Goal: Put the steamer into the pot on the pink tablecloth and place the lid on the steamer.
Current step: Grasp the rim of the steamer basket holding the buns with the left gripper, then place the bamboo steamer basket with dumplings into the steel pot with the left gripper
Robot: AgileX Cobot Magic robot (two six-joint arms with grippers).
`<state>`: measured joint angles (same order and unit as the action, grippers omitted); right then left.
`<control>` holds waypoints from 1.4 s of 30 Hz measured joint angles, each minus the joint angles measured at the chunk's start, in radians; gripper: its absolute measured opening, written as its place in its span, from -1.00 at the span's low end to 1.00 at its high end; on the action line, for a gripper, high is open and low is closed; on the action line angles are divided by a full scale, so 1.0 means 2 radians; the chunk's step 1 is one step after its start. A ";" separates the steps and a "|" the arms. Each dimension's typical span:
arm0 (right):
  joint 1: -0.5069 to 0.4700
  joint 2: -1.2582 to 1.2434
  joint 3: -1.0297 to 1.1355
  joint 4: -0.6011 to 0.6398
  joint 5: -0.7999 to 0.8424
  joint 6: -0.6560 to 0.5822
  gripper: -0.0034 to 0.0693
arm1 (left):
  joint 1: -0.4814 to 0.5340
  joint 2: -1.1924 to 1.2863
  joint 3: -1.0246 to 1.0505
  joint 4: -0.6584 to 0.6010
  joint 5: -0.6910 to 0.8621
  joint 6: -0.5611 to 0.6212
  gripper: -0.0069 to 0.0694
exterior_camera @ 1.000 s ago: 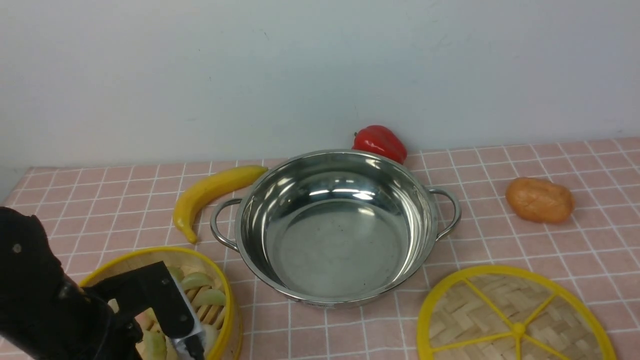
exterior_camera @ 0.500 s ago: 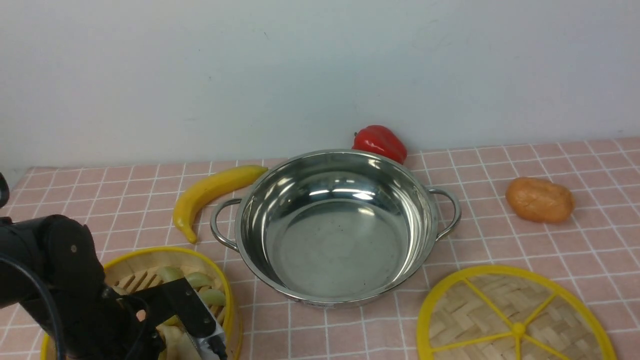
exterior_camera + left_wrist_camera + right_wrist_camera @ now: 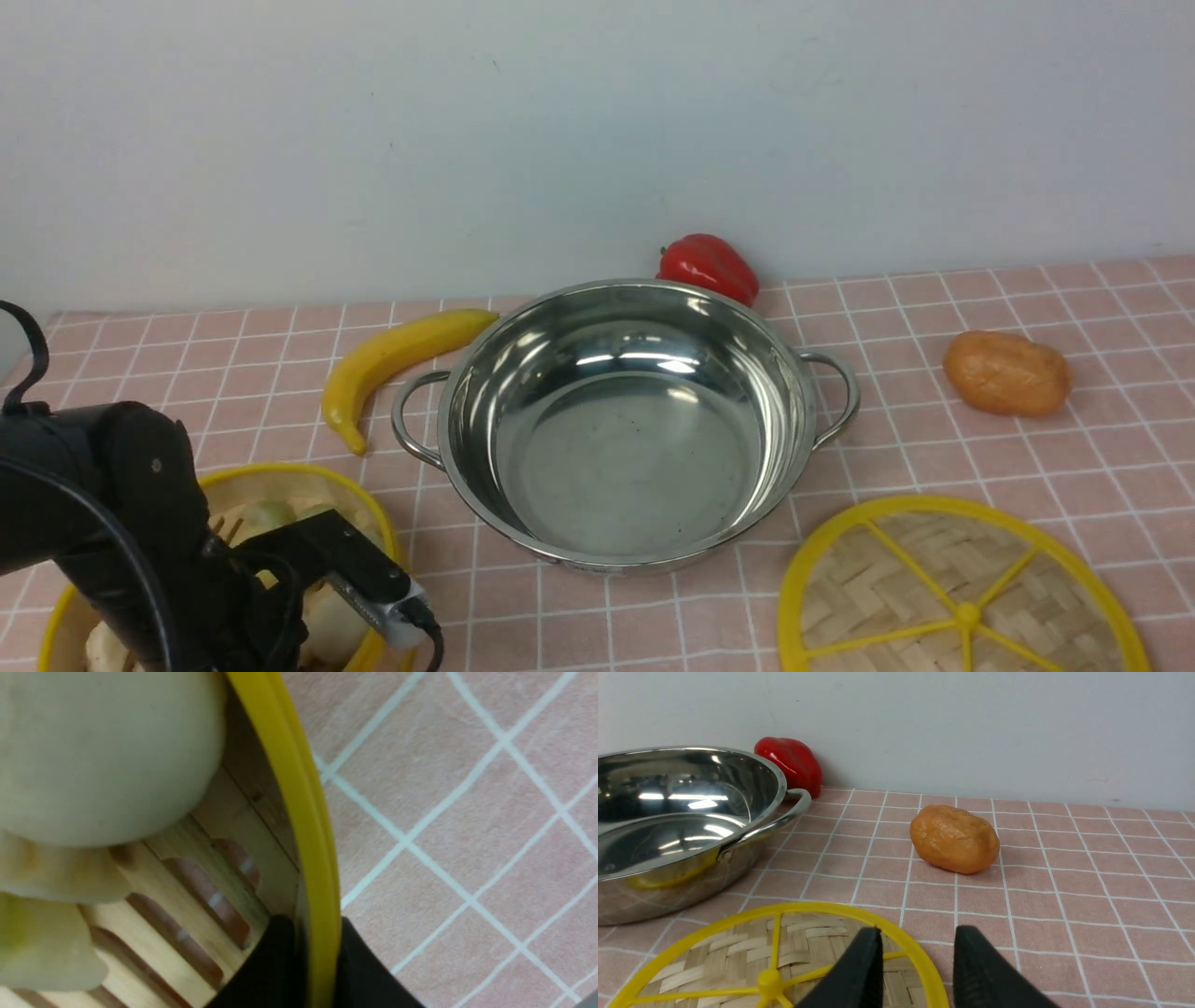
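Observation:
The steamer (image 3: 289, 468), a yellow-rimmed bamboo basket with pale buns, sits at the near left on the pink tablecloth (image 3: 980, 457). My left arm covers much of it. In the left wrist view my left gripper (image 3: 314, 926) is shut on the steamer's yellow rim (image 3: 299, 812), one black finger inside, one outside. The empty steel pot (image 3: 485, 392) stands mid-table, right of the steamer. The lid (image 3: 952, 597), a flat woven disc, lies at the near right. My right gripper (image 3: 917, 942) is open well above the lid's edge (image 3: 738, 952), holding nothing.
A banana (image 3: 392, 359) lies beside the pot's left handle. A red pepper (image 3: 709, 266) rests behind the pot at the wall. An orange-brown potato (image 3: 1008, 373) lies right of the pot, beyond the lid.
My left arm dropped lower over the steamer and its gripper closed on the rim. The steamer has shifted a little to the left. The right side looks the same.

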<state>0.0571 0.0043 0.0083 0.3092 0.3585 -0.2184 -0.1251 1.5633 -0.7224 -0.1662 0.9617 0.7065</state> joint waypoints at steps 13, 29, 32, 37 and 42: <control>0.000 0.000 0.000 0.000 0.000 0.000 -0.25 | 0.000 -0.071 -0.060 0.083 0.135 -0.060 -0.73; 0.000 0.000 0.000 0.000 0.000 0.000 -0.25 | -0.008 -0.073 -0.216 0.096 0.139 -0.019 -0.73; 0.000 0.000 0.000 0.000 0.000 0.000 -0.25 | -0.040 -0.065 -0.255 0.114 0.146 -0.007 -0.73; 0.000 0.000 0.000 0.000 0.000 0.000 -0.25 | -0.085 -0.036 -0.296 0.116 0.146 0.005 -0.73; 0.000 0.000 0.000 0.000 0.000 0.000 -0.25 | -0.158 0.026 -0.367 0.115 0.146 0.021 -0.73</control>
<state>0.0571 0.0043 0.0086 0.3092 0.3585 -0.2177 -0.4420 1.6154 -1.4568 0.0637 1.2539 0.7492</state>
